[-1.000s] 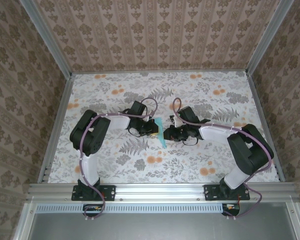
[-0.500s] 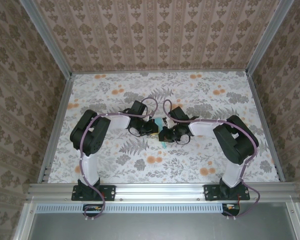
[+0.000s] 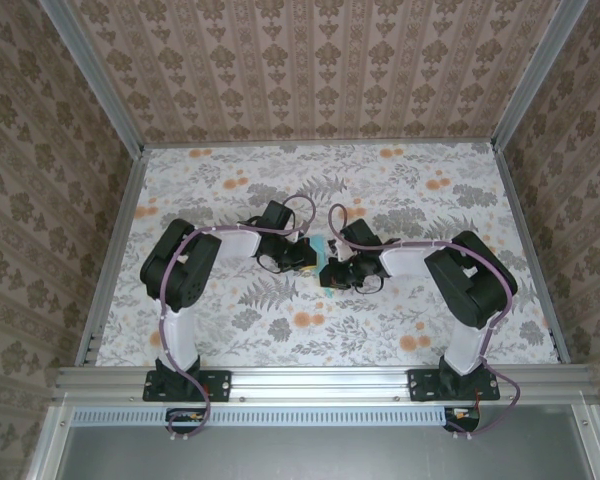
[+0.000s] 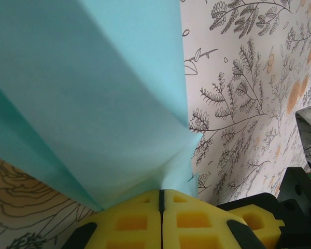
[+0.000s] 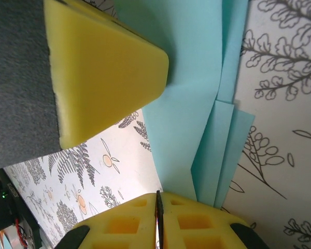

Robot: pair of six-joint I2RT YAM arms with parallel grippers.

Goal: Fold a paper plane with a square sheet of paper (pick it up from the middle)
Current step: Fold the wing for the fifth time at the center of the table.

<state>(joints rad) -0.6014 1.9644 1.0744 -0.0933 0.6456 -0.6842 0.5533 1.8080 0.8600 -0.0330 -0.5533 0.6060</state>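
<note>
Light-teal and thin, the folded paper [image 4: 93, 93] sits between the two claws, near the middle of the table [image 3: 430, 320]. From above, just a small bit of teal peeks out where the two claws meet nose to nose. The table top has leaves and orange flowers drawn on it.

The left claw [image 4: 161, 196] is squeezed tight on one end of the paper. Its two yellow pads [image 4: 129, 223] touch each other, and the paper goes right into the thin crack between them. In the left wrist view the paper fans up and away from the pads, wide and smooth, with soft bends in it.

The right claw [image 5: 158, 199] is nearly shut. Its pads sit close together with only a dark line between them, and a pointed bit of the paper runs under them. In the right wrist view the paper has a few layers, with straight edges that step one beside the other. Another yellow pad, from the left claw, lies against the paper higher up. I cannot tell if the paper touches the table.
</note>
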